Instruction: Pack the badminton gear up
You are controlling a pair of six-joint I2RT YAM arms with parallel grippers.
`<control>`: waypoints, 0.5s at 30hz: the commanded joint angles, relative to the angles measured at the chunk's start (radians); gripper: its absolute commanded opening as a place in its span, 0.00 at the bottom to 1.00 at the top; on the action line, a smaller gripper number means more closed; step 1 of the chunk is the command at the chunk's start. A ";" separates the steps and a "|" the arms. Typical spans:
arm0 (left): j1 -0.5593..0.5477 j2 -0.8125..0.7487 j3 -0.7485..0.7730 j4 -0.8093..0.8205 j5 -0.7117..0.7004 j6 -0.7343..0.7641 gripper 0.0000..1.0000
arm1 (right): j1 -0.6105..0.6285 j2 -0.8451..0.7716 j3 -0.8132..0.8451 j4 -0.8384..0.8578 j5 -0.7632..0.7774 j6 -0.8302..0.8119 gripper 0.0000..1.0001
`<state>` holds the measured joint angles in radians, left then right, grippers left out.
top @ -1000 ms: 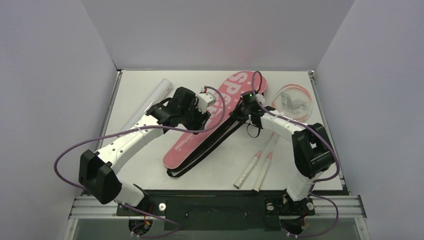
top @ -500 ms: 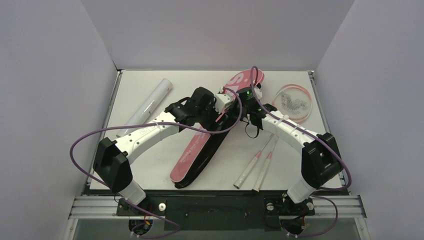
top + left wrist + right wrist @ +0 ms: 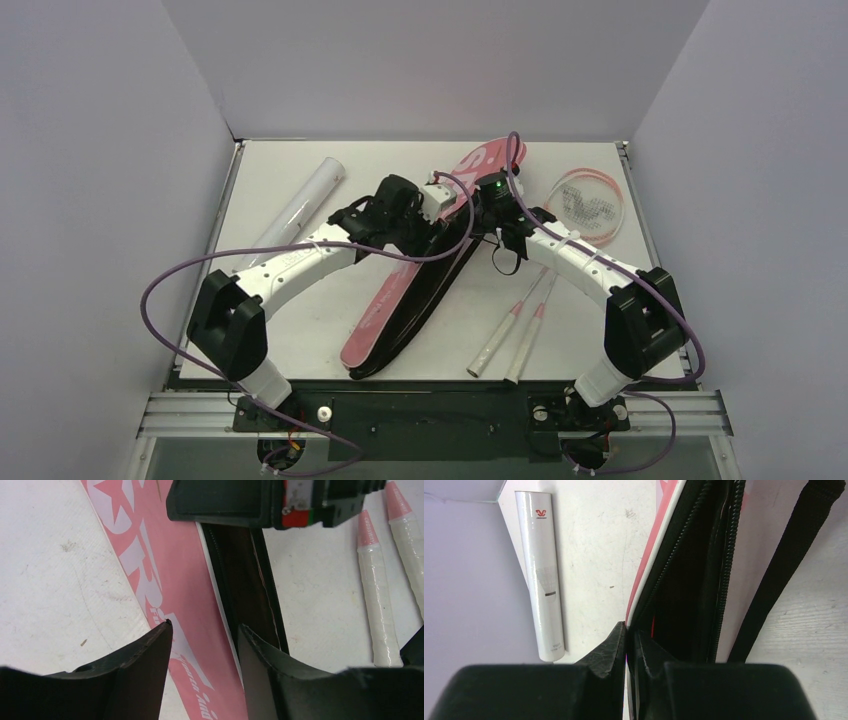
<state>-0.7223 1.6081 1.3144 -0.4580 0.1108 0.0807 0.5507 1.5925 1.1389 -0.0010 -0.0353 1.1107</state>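
right gripper [image 3: 629,630] pinches the pink racket-shaped fabric cover [image 3: 378,312], propping it open toward three o'clock (presumably for pink-and-white rackets [image 3: 497,340]); left gripper [image 3: 205,630] straddles its edge, jaws spread.

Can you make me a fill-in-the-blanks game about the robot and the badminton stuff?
1. The right end effector pinches the edge of the cover, whose main colour is ____.
2. The left end effector hangs over the cover with its jaws ____.
3. The long white tube lies to the ____ of the cover.
4. The number of rackets lying on the table is ____.

Missing words: pink; open; left; two.
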 commanded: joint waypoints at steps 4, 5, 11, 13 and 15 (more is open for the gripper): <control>0.056 0.035 -0.023 0.109 0.099 -0.048 0.54 | -0.005 -0.037 0.024 0.067 -0.069 0.050 0.00; 0.056 0.035 -0.026 0.117 0.095 -0.045 0.54 | -0.004 -0.035 0.027 0.066 -0.071 0.052 0.00; 0.049 0.032 -0.034 0.117 0.099 -0.040 0.67 | 0.003 -0.023 0.041 0.066 -0.079 0.062 0.00; 0.041 0.020 -0.032 0.107 0.111 -0.043 0.72 | 0.003 -0.021 0.041 0.063 -0.080 0.062 0.00; 0.038 0.012 -0.030 0.097 0.124 -0.043 0.74 | 0.003 -0.020 0.043 0.061 -0.079 0.060 0.00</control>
<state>-0.6731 1.6390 1.2812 -0.3916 0.1947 0.0444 0.5499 1.5925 1.1389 0.0185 -0.0948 1.1557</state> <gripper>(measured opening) 0.729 0.027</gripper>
